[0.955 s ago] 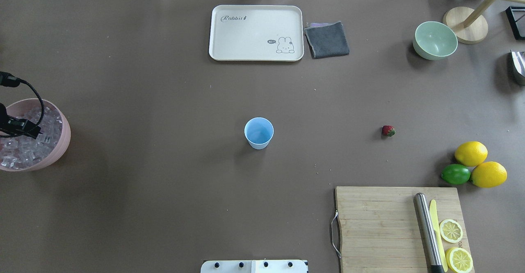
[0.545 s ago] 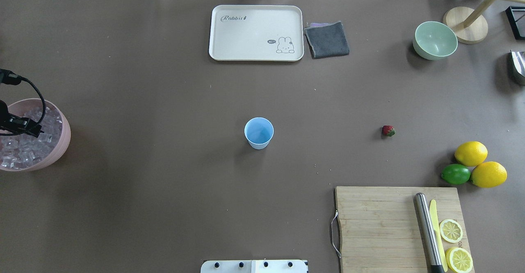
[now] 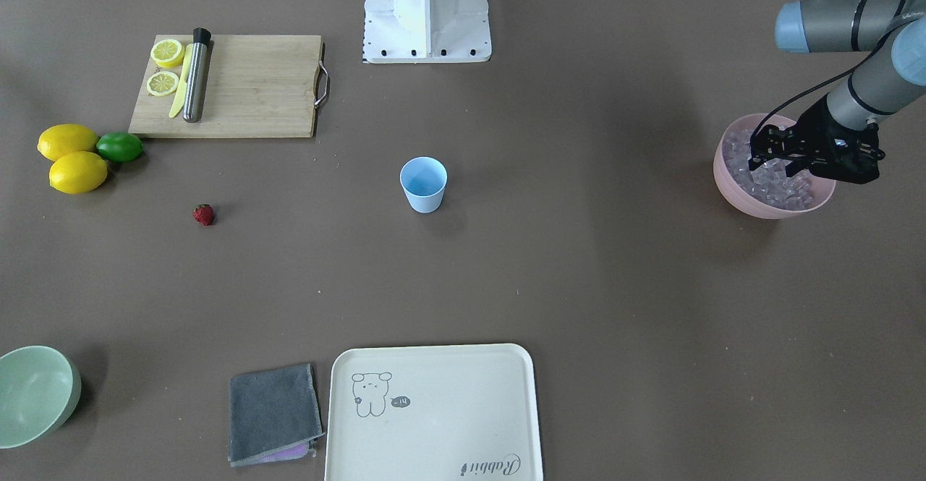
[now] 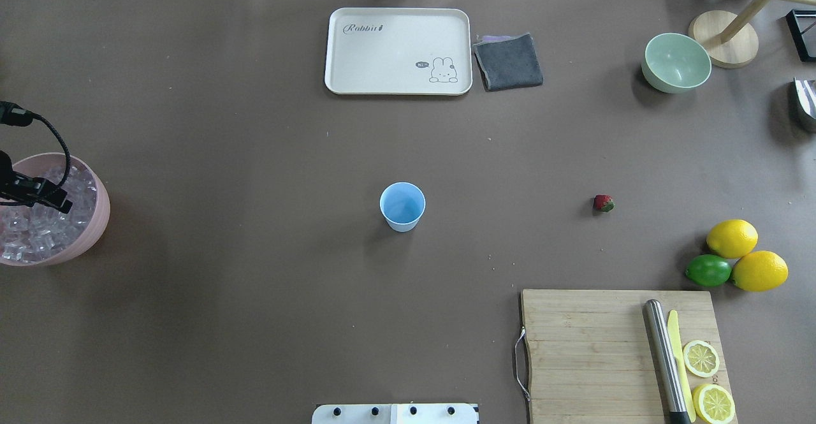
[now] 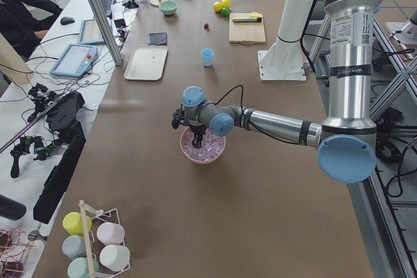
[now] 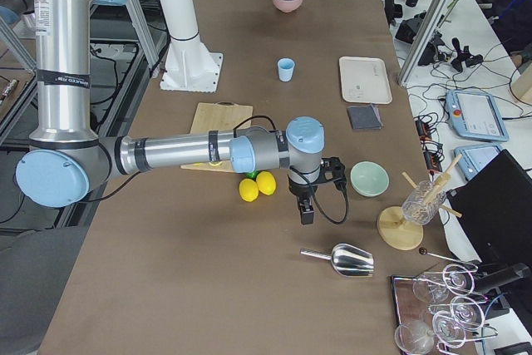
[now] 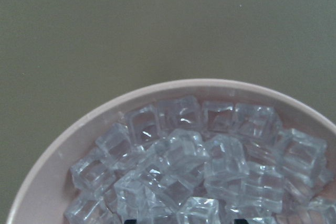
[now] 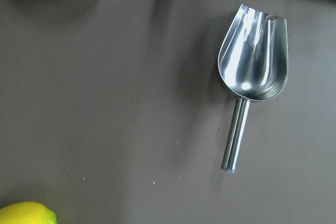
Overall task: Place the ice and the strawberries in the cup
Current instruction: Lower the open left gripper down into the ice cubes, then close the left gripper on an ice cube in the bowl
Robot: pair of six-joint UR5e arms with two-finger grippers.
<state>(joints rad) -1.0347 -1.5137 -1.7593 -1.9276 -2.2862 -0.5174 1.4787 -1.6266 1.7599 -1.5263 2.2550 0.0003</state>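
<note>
- Front-facing: left pincer (image 3: pixel 767 154) hangs over the round pink plastic bowl (image 3: pixel 745 202) at the robot's left end of the brown surface (image 3: pixel 579 264). Its tips are at or just above the pile of small clear ice cubes (image 3: pixel 780 186); contact can't be told. Reads as the ice pick, since the bowl is the only ice source. The light-blue tapered plastic cup (image 3: pixel 423 184) stands upright mid-surface. The small red strawberry with a green cap (image 3: pixel 204 214) lies loose, well apart from the cup on the robot's right.
- Overhead: only the pincer's black body shows, at the left edge over the bowl. Cup looks empty. It sits between both arms, so probably reachable by either.
- Exterior left: near arm stretched low, wrist bent down into the bowl.
- Exterior right: right pincer (image 6: pixel 305 215) points down near two yellow lemons (image 6: pixel 257 186). Spread or closed, can't tell.
- Left wrist: cubes fill the lower frame. Two dark tips at the bottom edge sit well apart, so jaws are spread wide with no cube gripped that I can see.
- Right wrist: shiny steel scoop (image 8: pixel 254 61) lies on the surface. No fingers in frame.
</note>
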